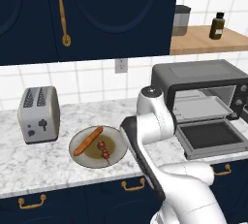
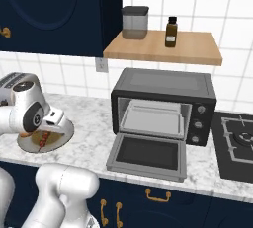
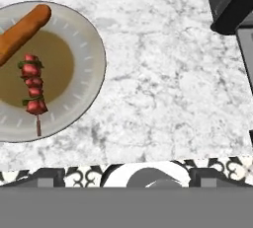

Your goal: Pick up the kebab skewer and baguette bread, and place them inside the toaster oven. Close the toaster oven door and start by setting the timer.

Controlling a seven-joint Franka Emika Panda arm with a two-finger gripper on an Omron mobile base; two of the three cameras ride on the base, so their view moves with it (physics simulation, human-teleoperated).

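In the left base view, the kebab skewer [image 1: 103, 151] and the baguette bread [image 1: 88, 140] lie side by side on a grey plate [image 1: 79, 156] near the counter's [image 1: 48, 165] front edge, between a silver toaster [image 1: 38, 114] and the toaster oven [image 1: 201, 80], whose toaster oven door [image 1: 211, 137] lies folded down. In the right base view, the oven's tray [image 2: 150, 118] shows inside the cavity. In the hand view, the gripper [image 3: 126, 176] hangs spread wide and empty over bare marble beside the plate.

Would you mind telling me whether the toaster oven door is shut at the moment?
No, the toaster oven door is folded down flat in front of the toaster oven, leaving the tray inside exposed.
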